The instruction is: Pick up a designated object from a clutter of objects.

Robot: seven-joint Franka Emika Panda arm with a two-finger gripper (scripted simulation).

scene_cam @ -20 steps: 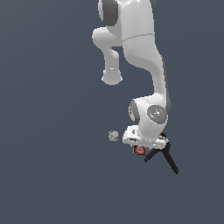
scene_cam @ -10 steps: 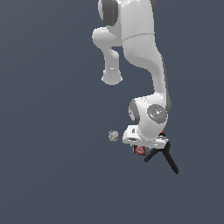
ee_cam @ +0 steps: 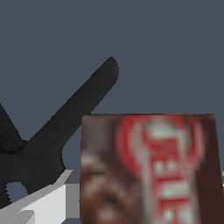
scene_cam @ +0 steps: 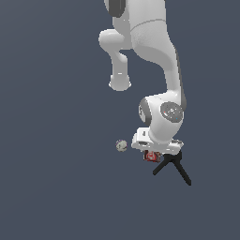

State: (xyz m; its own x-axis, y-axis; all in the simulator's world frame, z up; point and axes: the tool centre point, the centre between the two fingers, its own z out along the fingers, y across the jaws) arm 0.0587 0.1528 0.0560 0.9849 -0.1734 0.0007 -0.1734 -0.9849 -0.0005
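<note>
The arm is bent low over the clutter. The box (scene_cam: 151, 156) sits right under the gripper (scene_cam: 154, 154), beside the black clamp (scene_cam: 174, 168); I cannot tell whether the fingers pinch it. A speckled ball (scene_cam: 121, 146) lies apart.

All I see apart from my work is 1 flat, matte ground surface of dull slate-blue (scene_cam: 51, 187). In the exterior view it fills the background from the exterior view's left to its right, in an even tone. My wrist camera shows the same slate-blue ground surface (ee_cam: 175, 48), its shade shifting faintly across the picture.
</note>
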